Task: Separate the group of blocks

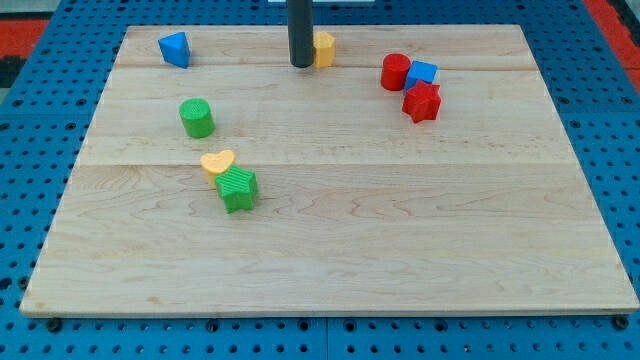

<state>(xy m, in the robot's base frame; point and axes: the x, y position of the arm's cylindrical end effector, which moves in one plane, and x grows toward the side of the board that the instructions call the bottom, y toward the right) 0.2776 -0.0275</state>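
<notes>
The group of blocks, a red cylinder (395,72), blue cube (422,73) and red star (422,102) touching near the wooden board's (350,250) top right, waits unseparated, while my tip (301,64), a bare rod gripping nothing, rests beside the yellow block (324,47).

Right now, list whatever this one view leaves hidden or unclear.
- Yellow block at the view's top: my tip covers its left part, so its shape is unclear.
- Blue cube: wedged behind the red cylinder and red star, partly hidden.
- Rod's upper end: cut off by the top edge.
</notes>
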